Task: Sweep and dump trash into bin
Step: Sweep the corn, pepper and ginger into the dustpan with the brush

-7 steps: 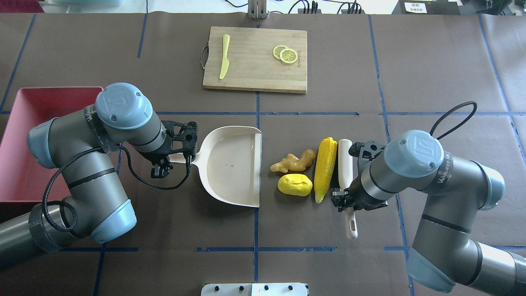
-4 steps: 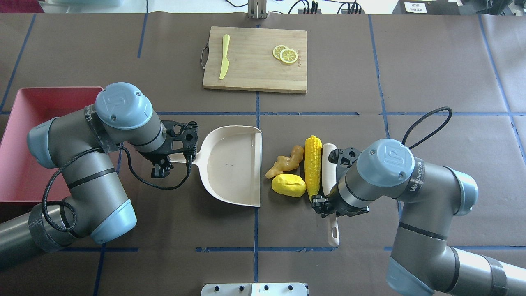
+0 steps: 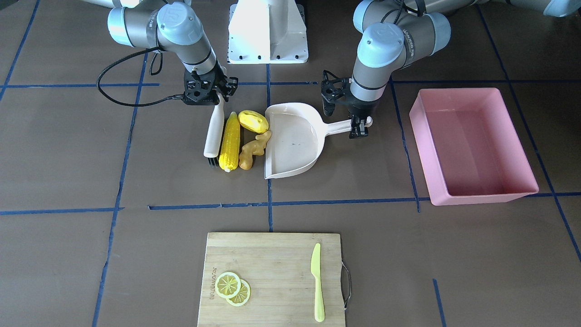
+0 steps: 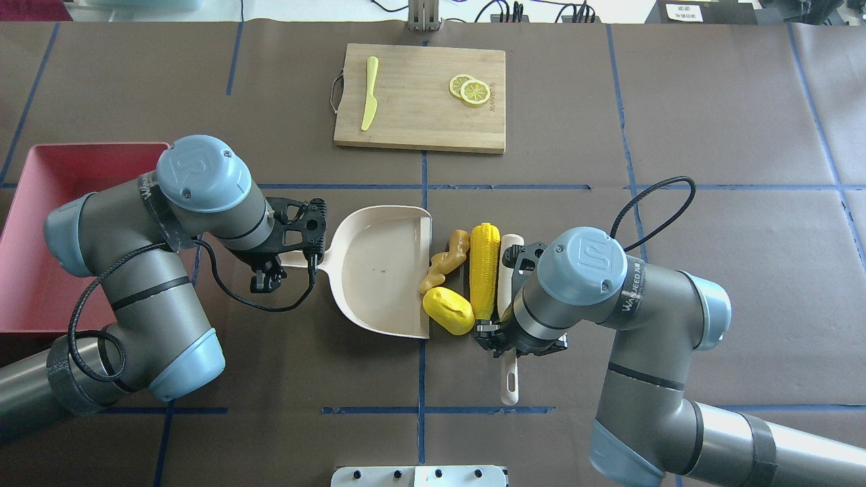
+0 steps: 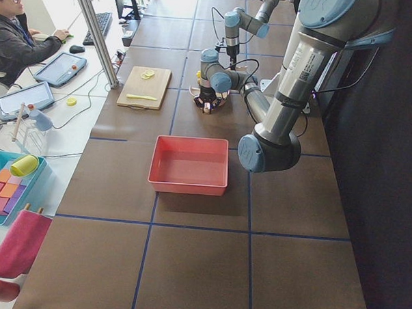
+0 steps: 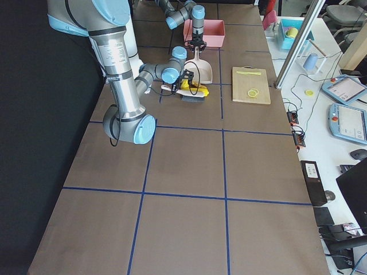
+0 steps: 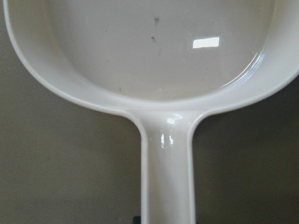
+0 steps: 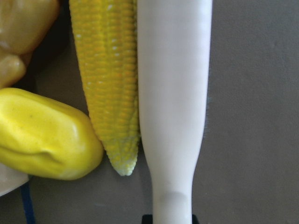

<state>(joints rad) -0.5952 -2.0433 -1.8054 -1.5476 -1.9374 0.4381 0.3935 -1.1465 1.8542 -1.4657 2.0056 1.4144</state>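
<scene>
My left arm (image 4: 135, 270) folds in from the left side, elbow bent and wrist pointing straight down, near the pink bin (image 3: 485, 196), which sits on that side well apart from everything else. My right arm (image 4: 649, 297) reaches in from the other side, forearm crossing toward the middle, wrist low and pointing down.

The wooden cutting board (image 4: 419, 122) lies at the far edge of the table, well away from both arms.

The cream dustpan (image 4: 379, 270) rests flat at the centre with its open lip facing my right arm. My left gripper (image 3: 359, 123) is clamped on the end of its handle.

My right gripper (image 3: 212, 97) is closed around the handle of the cream brush (image 3: 214, 131), which lies parallel to the lip, dark bristles down.

The corn cob (image 4: 484, 270) lies along the brush, touching it. The yellow potato (image 4: 448, 311) and the ginger root (image 4: 446, 260) sit between the cob and the dustpan, both against the lip and neither inside.

A yellow-green knife (image 4: 369, 101) and two lemon slices (image 4: 470, 89) lie on the board.

From overhead my right wrist hides the brush's middle and my fingertips, and my left arm covers part of the bin. Each wrist camera shows just the tips of its own fingers.
</scene>
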